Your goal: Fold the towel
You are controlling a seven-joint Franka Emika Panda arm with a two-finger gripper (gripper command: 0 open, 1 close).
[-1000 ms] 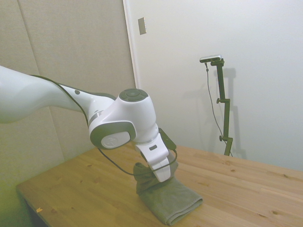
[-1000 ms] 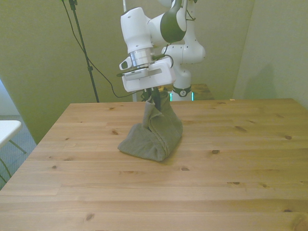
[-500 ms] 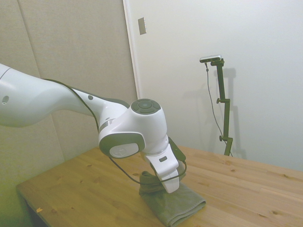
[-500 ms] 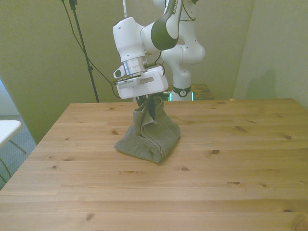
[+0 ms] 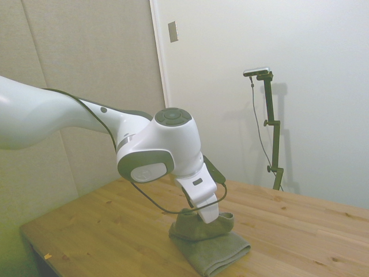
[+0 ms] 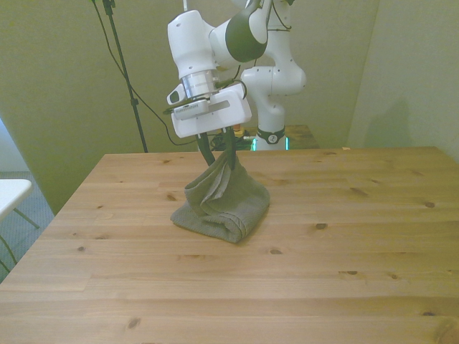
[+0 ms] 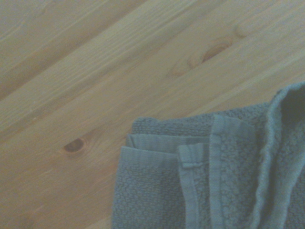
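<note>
Grey-olive towel (image 6: 226,204) peaks between the half-open jaws, its base tabled.

The white arm (image 5: 86,124) reaches in from the left over the wooden table (image 5: 300,231). Its wrist hangs just above the grey-olive towel (image 5: 210,245), which lies in a folded stack, the top layer raised into a hump under the gripper (image 5: 209,218). The fingers are visible.
</note>
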